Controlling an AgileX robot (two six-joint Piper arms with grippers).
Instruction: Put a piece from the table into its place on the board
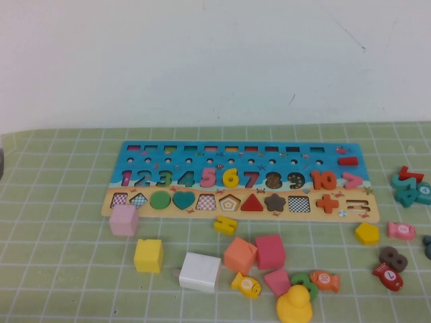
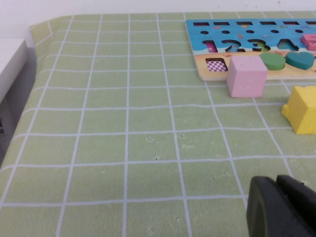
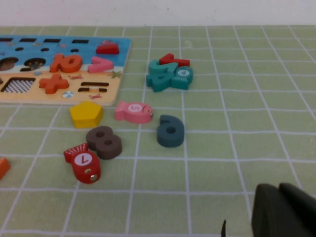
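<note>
Yellow 6 (image 1: 230, 177) sits in its slot on your board (image 1: 135, 149), between pink 5 and 7 | left gripper (image 2: 281, 207) hovers over bare cloth, fingers: cannot tell | right gripper (image 3: 284, 211) pressed shut above cloth near dark 6 (image 3: 171, 131)

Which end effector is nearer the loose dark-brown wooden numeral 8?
Right. The right end effector is raised, near the dark-brown wooden numeral 8; the left end effector is far off, by the pale pink wooden cube.
</note>
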